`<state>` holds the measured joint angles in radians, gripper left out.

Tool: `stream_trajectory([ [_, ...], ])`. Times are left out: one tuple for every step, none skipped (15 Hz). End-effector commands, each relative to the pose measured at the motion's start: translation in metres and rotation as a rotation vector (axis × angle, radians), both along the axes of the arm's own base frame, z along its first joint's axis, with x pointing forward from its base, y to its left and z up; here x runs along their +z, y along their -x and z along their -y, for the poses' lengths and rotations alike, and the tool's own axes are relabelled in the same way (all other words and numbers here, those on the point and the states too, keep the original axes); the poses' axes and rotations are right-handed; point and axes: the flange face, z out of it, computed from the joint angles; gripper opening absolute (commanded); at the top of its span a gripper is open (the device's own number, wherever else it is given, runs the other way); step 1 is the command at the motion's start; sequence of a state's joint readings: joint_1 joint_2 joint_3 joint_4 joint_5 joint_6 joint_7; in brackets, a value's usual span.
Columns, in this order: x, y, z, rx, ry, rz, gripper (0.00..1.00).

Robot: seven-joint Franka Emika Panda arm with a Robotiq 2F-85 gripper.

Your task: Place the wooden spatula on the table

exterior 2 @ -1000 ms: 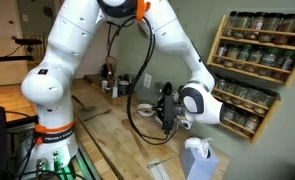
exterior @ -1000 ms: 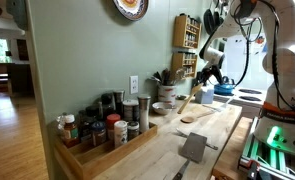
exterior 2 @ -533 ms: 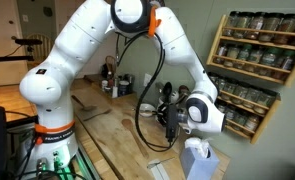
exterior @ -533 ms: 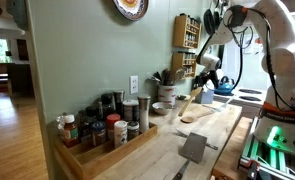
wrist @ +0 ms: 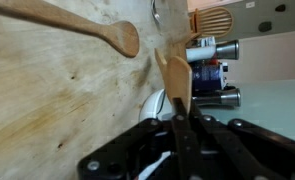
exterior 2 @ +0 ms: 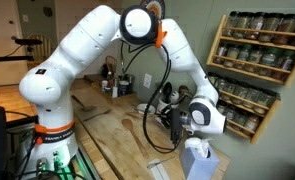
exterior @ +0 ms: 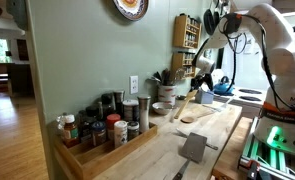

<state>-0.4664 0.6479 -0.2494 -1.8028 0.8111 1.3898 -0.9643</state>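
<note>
Shifted toward 5 o'clock since 1 s ago in an exterior view, claw (exterior 2: pixel 175 122) clenched on the wooden spatula (wrist: pixel 174 80), blade sticking out at 12 o'clock in wrist view, over the table (wrist: pixel 47 90); contact unclear. Round-headed wooden spoon (wrist: pixel 115 36) lies at 10 o'clock of it.

You'll see a wooden crate of spice jars (exterior: pixel 107 153), a grey metal scraper (exterior: pixel 194 148) nearby, and a round-headed wooden spoon (wrist: pixel 117 35).

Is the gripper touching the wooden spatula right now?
Touching. The wrist view shows the gripper shut on the wooden spatula, fingers pressed against both its sides.
</note>
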Motion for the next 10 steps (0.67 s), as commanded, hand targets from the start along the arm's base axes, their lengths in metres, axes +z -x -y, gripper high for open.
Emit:
stream_trajectory([
  [-0.010,-0.015,0.011,-0.016,-0.011,0.028,0.02],
  [-0.012,-0.019,0.013,-0.018,-0.010,0.031,0.02],
  [-0.015,-0.022,0.015,-0.022,-0.015,0.035,0.02],
  [-0.017,-0.025,0.016,-0.025,-0.020,0.039,0.02],
  [-0.020,-0.028,0.018,-0.030,-0.026,0.044,0.02],
  [-0.023,-0.030,0.019,-0.036,-0.026,0.049,0.02],
  [-0.027,-0.032,0.020,-0.034,-0.023,0.048,0.08],
  [-0.031,-0.033,0.022,-0.037,-0.016,0.048,0.33],
  [-0.034,-0.034,0.023,-0.035,-0.019,0.045,0.33],
  [-0.036,-0.034,0.024,-0.035,-0.019,0.044,0.37],
])
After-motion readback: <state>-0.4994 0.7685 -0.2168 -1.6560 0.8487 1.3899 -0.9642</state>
